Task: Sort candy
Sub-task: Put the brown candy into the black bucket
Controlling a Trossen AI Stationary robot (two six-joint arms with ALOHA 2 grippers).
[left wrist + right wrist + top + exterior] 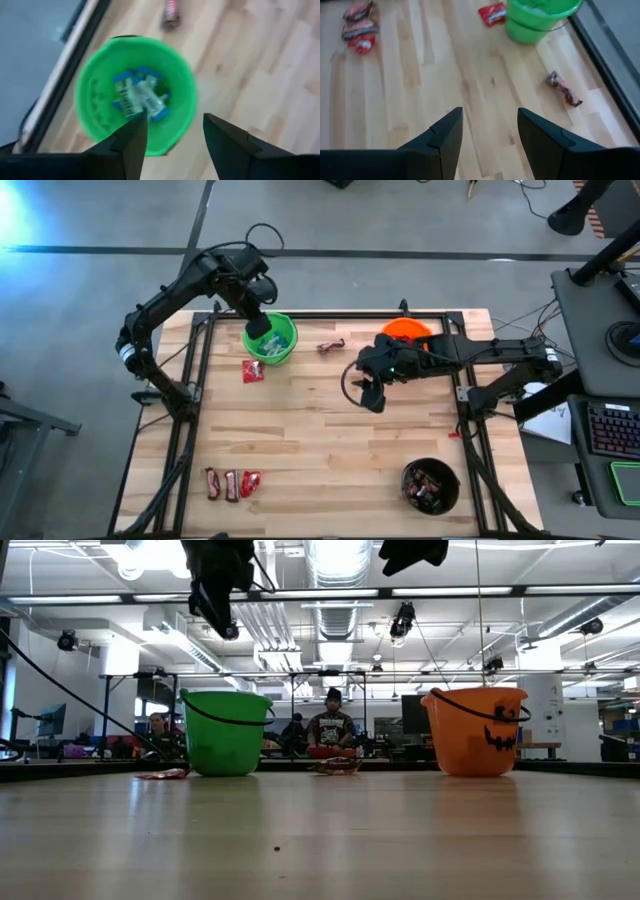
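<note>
My left gripper (258, 322) hangs open above the green bucket (272, 340), with nothing between its fingers (175, 120). Light-blue-and-white candy bars (140, 96) lie in the bottom of that bucket. My right gripper (372, 397) is open over bare table near the middle, also with nothing between its fingers (489, 112). A flat red packet (253, 370) lies on the table next to the green bucket's near side. A dark brown bar (331, 346) lies between the green bucket and the orange bucket (405, 330). Three more candies (230, 483) lie near the front left.
A black bucket (430, 485) holding several candies stands at the near right. Dark metal rails (200, 380) run along the table's left, right and far sides. Bare wood spans the middle of the table. People sit in the room beyond the far edge (333, 725).
</note>
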